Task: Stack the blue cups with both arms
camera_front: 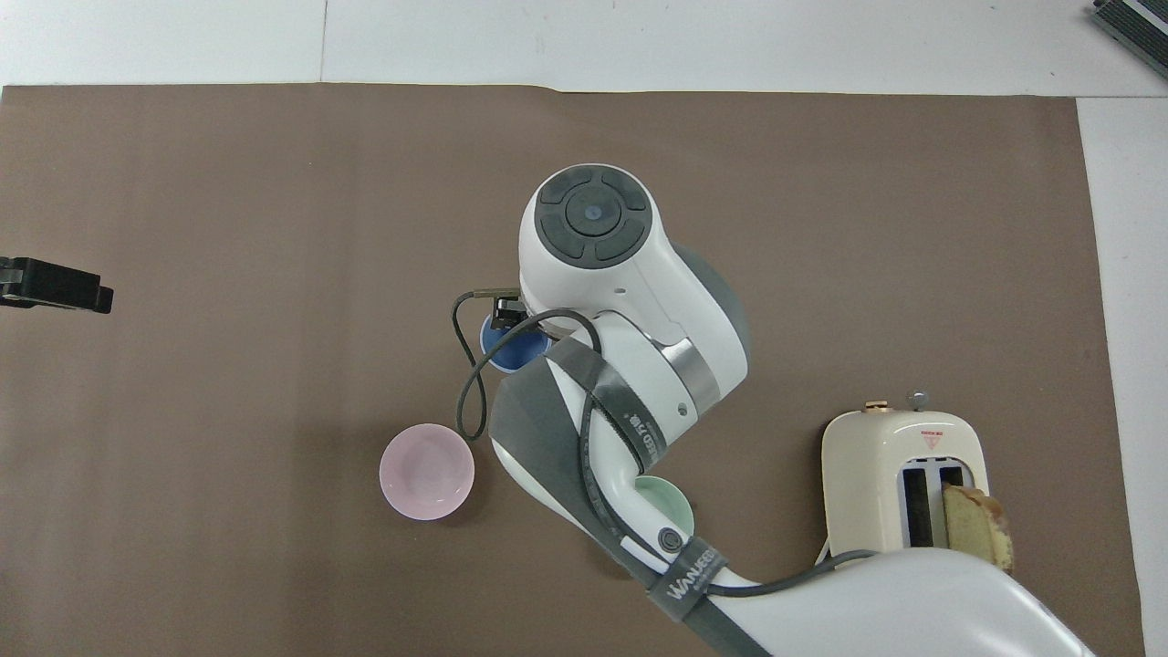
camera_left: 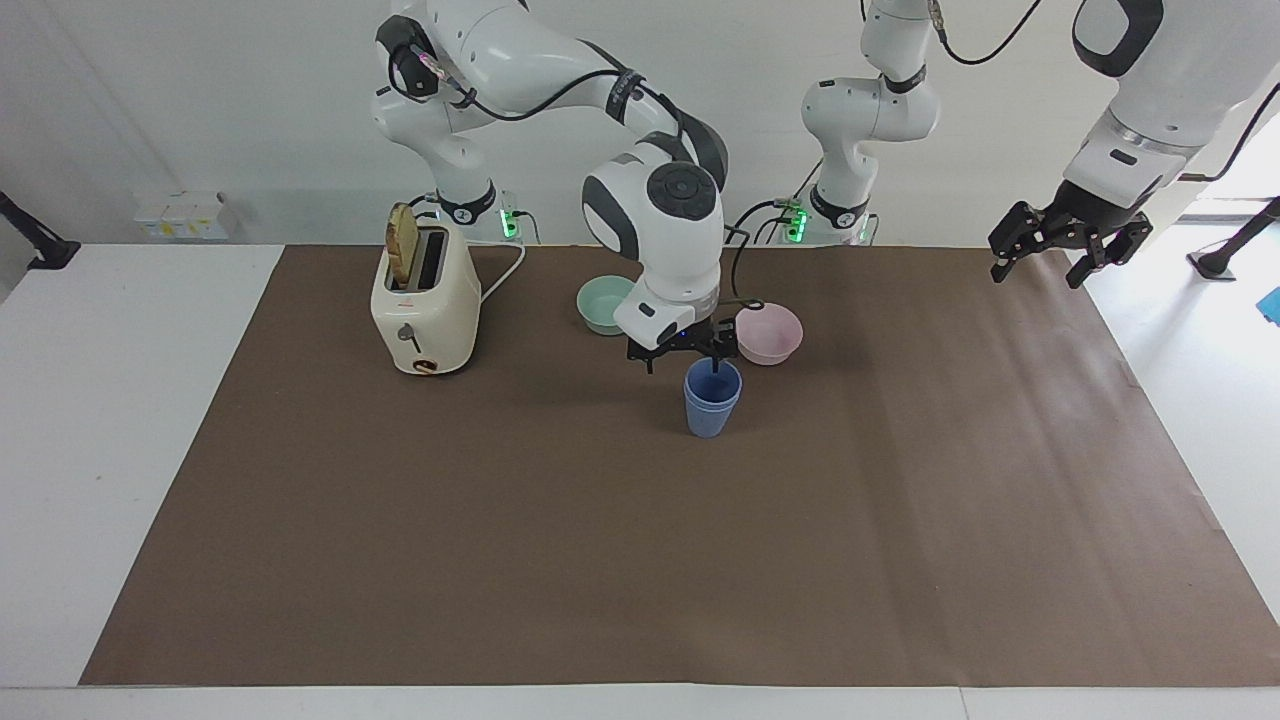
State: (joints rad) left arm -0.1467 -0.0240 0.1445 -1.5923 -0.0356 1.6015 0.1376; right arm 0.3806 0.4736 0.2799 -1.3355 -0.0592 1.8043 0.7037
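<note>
Fingers of the right gripper (camera_left: 682, 352) stand spread apart and pinch nothing. This gripper hangs just above the rim of the blue cups (camera_left: 712, 397), its black tips clear of the plastic in the facing view; from overhead one finger overlaps the cup mouth (camera_front: 505, 345), though that may be only the raised hand covering it. The cups sit nested one inside the other, upright on the brown mat (camera_left: 640, 560), near the middle of the table. Only a narrow band below the rim marks the outer cup. The right arm (camera_left: 660, 215) reaches down over them from its base beside the toaster.

Just nearer to the robots than the cups stand two bowls: a pink bowl (camera_left: 768, 333) toward the left arm's end, and a green bowl (camera_left: 606, 303) toward the right arm's end, partly hidden by the arm overhead. The cream toaster (camera_left: 424, 305) stands toward the right arm's end with a slice of bread (camera_left: 402, 252) raised in one slot.

The left gripper (camera_left: 1066, 243) waits high over the mat's edge at its own end, fingers spread, holding nothing
</note>
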